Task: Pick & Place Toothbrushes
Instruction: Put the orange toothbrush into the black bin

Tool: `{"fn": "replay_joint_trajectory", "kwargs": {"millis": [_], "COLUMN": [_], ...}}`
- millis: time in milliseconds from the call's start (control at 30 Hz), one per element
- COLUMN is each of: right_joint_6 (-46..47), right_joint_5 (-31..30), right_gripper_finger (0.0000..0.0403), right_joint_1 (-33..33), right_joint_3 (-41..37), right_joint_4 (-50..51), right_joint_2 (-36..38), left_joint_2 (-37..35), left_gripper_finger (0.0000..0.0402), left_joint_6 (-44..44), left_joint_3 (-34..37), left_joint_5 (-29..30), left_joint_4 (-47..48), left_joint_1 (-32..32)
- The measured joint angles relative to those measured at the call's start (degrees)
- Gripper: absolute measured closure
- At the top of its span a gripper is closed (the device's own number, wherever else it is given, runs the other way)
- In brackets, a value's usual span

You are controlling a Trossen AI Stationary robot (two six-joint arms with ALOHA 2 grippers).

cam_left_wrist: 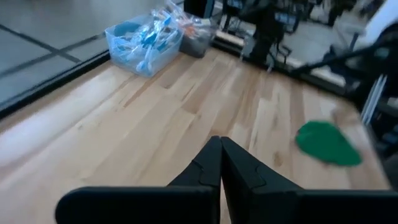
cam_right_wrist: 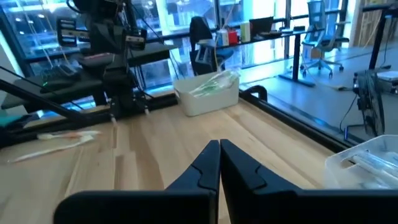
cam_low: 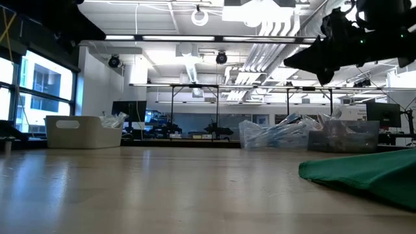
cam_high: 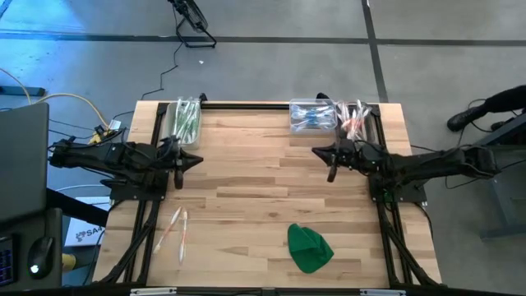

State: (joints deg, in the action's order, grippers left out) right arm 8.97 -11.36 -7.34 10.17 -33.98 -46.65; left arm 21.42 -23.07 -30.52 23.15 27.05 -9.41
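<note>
Looking at the loose toothbrushes: two or three pale thin sticks with orange/pink accents lie flat on the worktop, toward the near-left corner, well left of the green cloth lump. Using that lump as datum: left tool hangs up and left of it, fingers pressed together, nothing between them; right tool hangs almost straight beyond it toward the far edge, also shut and empty. Far-left bin holds greenish brushes; the far-right pair of clear bins holds blue ones and, next door, orange/pink ones, both beyond the lump. Handling guess: each brush is very light, stiff along its length, smooth plastic so likely slippery, not fragile. They sit low on the wood, so fingers need to come down nearly touching the surface and straddle the handle across its width. Best grab is mid-handle, near the balance point, to stop it pivoting; the bristle end is soft and would give a poor hold. Sticks lie close together, slightly angled to each other, so take the outermost first or risk nudging its neighbour. Left arm looks the nearer one.
</note>
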Motion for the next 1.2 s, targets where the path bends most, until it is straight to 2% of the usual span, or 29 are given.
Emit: {"fn": "replay_joint_trajectory", "kwargs": {"millis": [200,367,467,633,767,933,1067,1200], "right_joint_6": [1.7,1.8,1.8,1.7,1.4,1.3,1.3,1.3], "right_joint_5": [-0.2,-0.1,-0.1,-0.2,-0.5,-0.5,-0.5,-0.5], "right_gripper_finger": [0.04,0.0399,0.04,0.0399,0.0399,0.04,0.0398,0.04], "right_joint_1": [0.0,0.0,0.0,0.0,0.0,0.0,0.0,0.0], "right_joint_3": [-1.8,-1.8,-1.8,-1.8,-1.8,-1.8,-1.8,-1.8], "right_joint_4": [-1.3,-1.4,-1.4,-1.4,-1.4,-1.3,-1.0,-0.9], "right_joint_2": [0.0,0.0,0.0,0.0,-0.1,-0.1,-0.1,-0.1], "left_joint_2": [4.5,13.4,19.7,29.3,35.1,38.7,39.5,39.7], "left_gripper_finger": [0.0402,0.0402,0.0402,0.0401,0.0402,0.0402,0.0402,0.0402], "left_joint_6": [-11.4,-20.9,-27.9,-42.1,-50.9,-58.1,-63.2,-72.8], "left_joint_3": [0.0,0.0,0.0,0.0,-0.1,-4.3,-10.4,-15.2], "left_joint_5": [-0.1,-2.2,-6.5,-18.4,-22.9,-22.3,-18.0,-15.0], "left_joint_4": [-1.4,-1.4,-1.2,-1.2,-1.2,2.1,10.9,20.1], "left_joint_1": [0.0,0.0,0.0,-0.9,-4.5,-11.2,-16.5,-20.5]}}
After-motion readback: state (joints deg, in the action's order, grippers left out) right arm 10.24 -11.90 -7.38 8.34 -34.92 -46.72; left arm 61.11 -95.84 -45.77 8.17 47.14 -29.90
